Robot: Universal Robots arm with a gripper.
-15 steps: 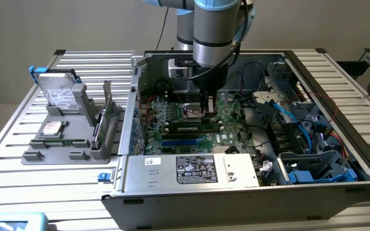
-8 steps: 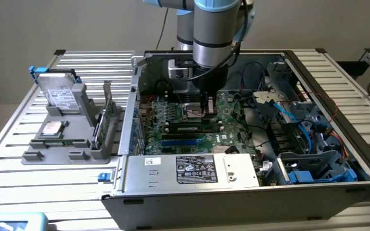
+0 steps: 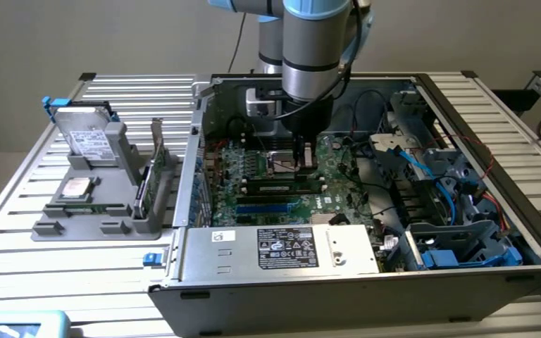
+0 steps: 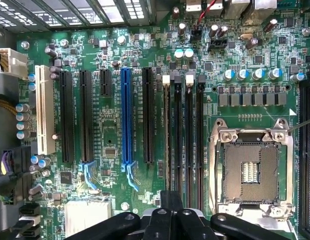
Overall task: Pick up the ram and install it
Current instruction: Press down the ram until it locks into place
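We see the pincer (image 3: 301, 163) lowered inside the open computer case (image 3: 496, 282), right over the motherboard (image 3: 251, 176). Its fingers (image 4: 171, 202) are clenched together. In the wrist view they sit at the end of the bank of narrow memory slots (image 4: 185, 135), just beside the empty processor socket (image 4: 251, 170). A thin dark edge runs along the slot nearest the expansion slots, in line with the fingers, and this appears to be the ram (image 4: 168, 145) standing on edge in that slot. The fingers do not grip it, but we cannot tell whether they press down on it.

Around the pincer, the blue expansion slot (image 4: 126, 117) and black expansion slots (image 4: 85, 115) lie to one side of the memory bank, with a white slot (image 4: 43, 110) farther off. In the exterior view, the power supply box (image 3: 280, 248) sits along the near wall of the case, and blue cables (image 3: 421, 165) and drive cages (image 3: 458, 246) crowd the exterior view's right. Outside the case, on the exterior view's left, a grey holder tray (image 3: 50, 229) carries a hard drive (image 3: 87, 134), a square silver processor chip (image 3: 78, 186) and a green expansion card (image 3: 158, 165) standing upright.
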